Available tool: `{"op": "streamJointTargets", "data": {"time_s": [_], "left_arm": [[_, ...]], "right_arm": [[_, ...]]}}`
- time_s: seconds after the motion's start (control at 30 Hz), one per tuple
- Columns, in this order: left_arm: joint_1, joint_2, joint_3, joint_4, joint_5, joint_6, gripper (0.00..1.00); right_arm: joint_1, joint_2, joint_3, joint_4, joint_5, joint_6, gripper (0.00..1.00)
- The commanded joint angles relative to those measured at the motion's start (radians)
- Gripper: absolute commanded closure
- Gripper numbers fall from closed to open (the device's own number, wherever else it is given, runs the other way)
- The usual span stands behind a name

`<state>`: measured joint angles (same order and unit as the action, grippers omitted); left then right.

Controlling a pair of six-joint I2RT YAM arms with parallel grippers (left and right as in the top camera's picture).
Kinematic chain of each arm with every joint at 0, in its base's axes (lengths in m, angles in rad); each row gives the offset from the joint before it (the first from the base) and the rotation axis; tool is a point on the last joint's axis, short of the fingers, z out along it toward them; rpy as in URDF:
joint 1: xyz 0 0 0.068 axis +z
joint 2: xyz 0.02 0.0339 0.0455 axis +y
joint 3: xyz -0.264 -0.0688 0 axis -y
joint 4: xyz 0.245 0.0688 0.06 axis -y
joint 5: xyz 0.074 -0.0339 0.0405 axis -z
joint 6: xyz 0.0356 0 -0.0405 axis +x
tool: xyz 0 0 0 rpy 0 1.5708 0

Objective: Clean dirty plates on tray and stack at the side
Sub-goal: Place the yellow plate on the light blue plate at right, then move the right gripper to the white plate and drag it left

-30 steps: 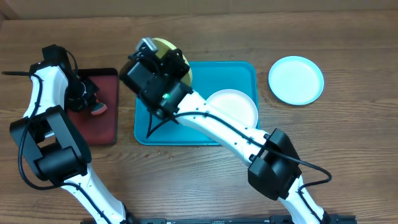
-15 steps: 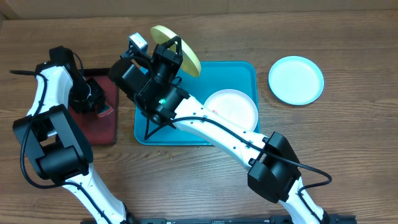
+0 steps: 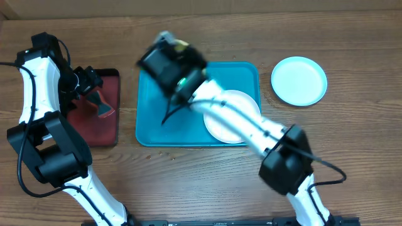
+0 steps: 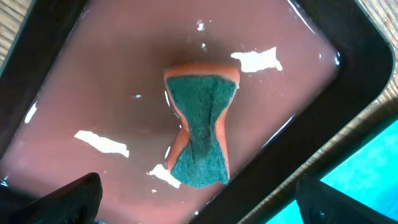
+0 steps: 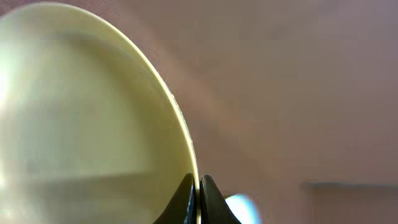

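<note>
Jaws on our left gripper point(image 3: 86, 83) just sprang wide, dropping the sponge point(image 4: 199, 134) in the dark red tray point(image 4: 93, 74) left of the turquoise tray point(image 3: 147, 125). Right gripper point(image 5: 198, 199) pinches the yellow-green plate point(image 5: 81, 118) above its far-left corner, so stacking's next, we reckon.

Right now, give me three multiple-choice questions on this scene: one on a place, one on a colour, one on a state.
1. Where does the sponge lie?
A in the red tray
B on a plate
C clamped in a gripper

2. What colour is the plate in the right gripper?
A yellow
B black
C red

3. How is the left gripper?
A shut on the sponge
B shut on a plate
C open

Answers: 1 A, the left wrist view shows it lying free on the red floor. 2 A, the fingers pinch a yellow rim. 3 C, its fingers stand wide apart above the sponge.
</note>
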<state>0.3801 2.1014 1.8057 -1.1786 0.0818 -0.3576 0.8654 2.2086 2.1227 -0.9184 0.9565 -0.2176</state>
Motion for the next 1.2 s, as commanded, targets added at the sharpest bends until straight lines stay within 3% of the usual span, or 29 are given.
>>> {"op": "streamJointTargets", "data": {"time_s": [0.0, 0.07, 0.17, 0.33, 0.5, 0.83, 0.97, 1.1, 1.17], "left_arm": [[-0.004, -0.018, 0.014, -0.003, 0.063, 0.010, 0.00], [-0.004, -0.018, 0.014, -0.005, 0.080, 0.010, 0.00], [-0.004, -0.018, 0.015, -0.007, 0.080, 0.010, 0.00], [-0.004, -0.018, 0.014, -0.041, 0.080, 0.010, 0.00], [-0.004, -0.018, 0.014, -0.037, 0.080, 0.010, 0.00], [-0.004, -0.018, 0.014, -0.037, 0.080, 0.010, 0.00], [-0.004, -0.018, 0.014, -0.036, 0.080, 0.010, 0.00], [-0.004, -0.018, 0.014, -0.036, 0.080, 0.010, 0.00], [-0.004, -0.018, 0.014, -0.036, 0.080, 0.010, 0.00]], "right_arm": [[-0.252, -0.104, 0.046, -0.108, -0.510, 0.347, 0.96], [-0.393, -0.126, 0.046, -0.140, -0.781, 0.360, 0.96], [-0.591, -0.124, 0.043, -0.197, -1.033, 0.360, 0.96], [-0.865, -0.109, 0.000, -0.332, -1.130, 0.359, 0.96], [-1.087, -0.109, -0.128, -0.341, -1.131, 0.344, 0.96], [-1.199, -0.109, -0.349, -0.204, -1.127, 0.345, 0.95], [-1.191, -0.108, -0.385, -0.174, -1.136, 0.344, 0.69], [-1.172, -0.108, -0.387, -0.186, -1.164, 0.335, 0.58], [-1.154, -0.108, -0.387, -0.195, -1.260, 0.260, 0.56]]}}
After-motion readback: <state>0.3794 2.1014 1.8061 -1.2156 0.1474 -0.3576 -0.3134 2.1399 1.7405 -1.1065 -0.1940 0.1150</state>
